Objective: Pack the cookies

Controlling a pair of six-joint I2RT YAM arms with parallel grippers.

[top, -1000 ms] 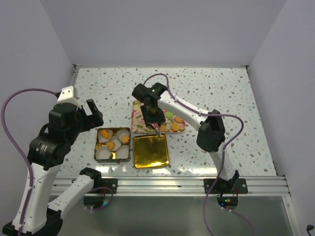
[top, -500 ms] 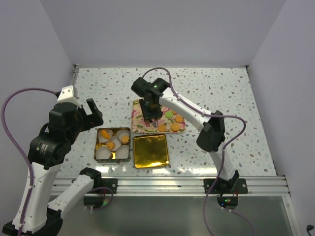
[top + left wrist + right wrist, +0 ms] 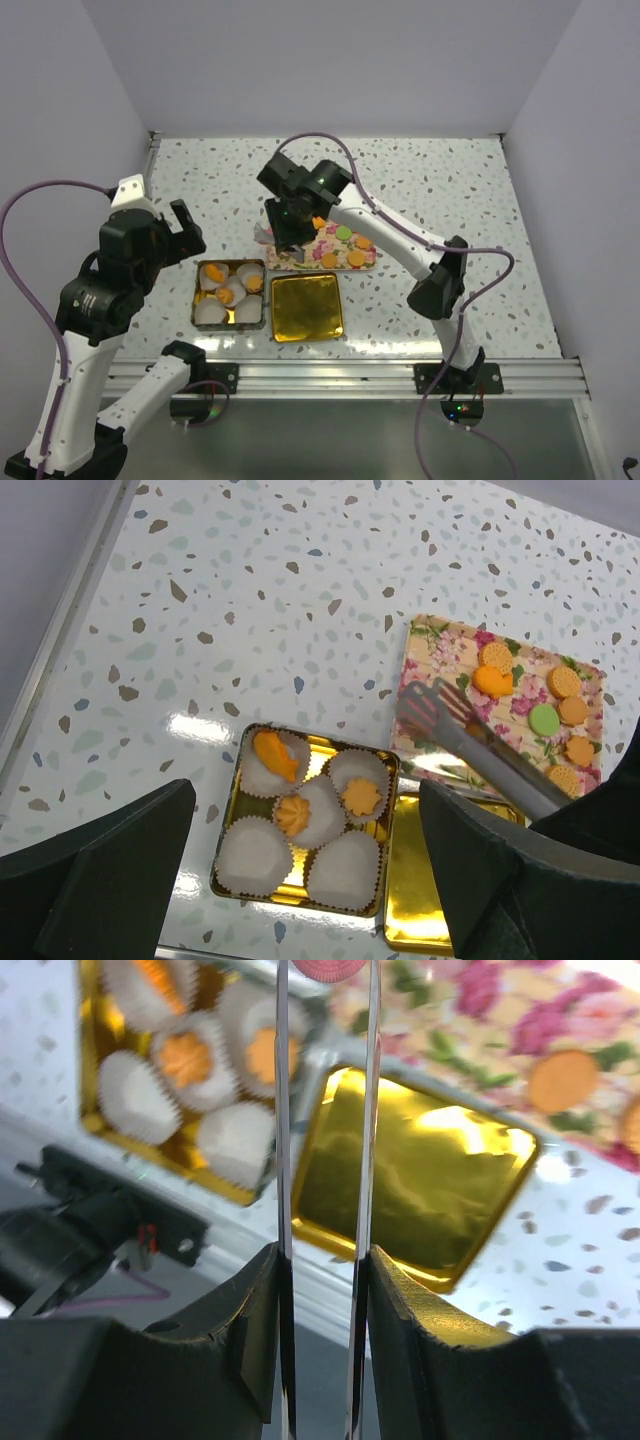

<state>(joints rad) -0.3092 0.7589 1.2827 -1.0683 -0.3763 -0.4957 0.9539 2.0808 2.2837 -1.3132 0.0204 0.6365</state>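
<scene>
No writing, label, brand or number is legible on anything.

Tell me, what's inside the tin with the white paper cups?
White paper cups fill the tin. Three hold orange cookies; the others look empty. The tin's floor under the cups is mostly hidden.

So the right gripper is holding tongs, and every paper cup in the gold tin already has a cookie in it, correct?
Not every cup. The right gripper does hold the tongs, but only three of the paper cups in the gold tin hold orange cookies. The other two are empty. The left wrist view shows this most clearly.
</scene>
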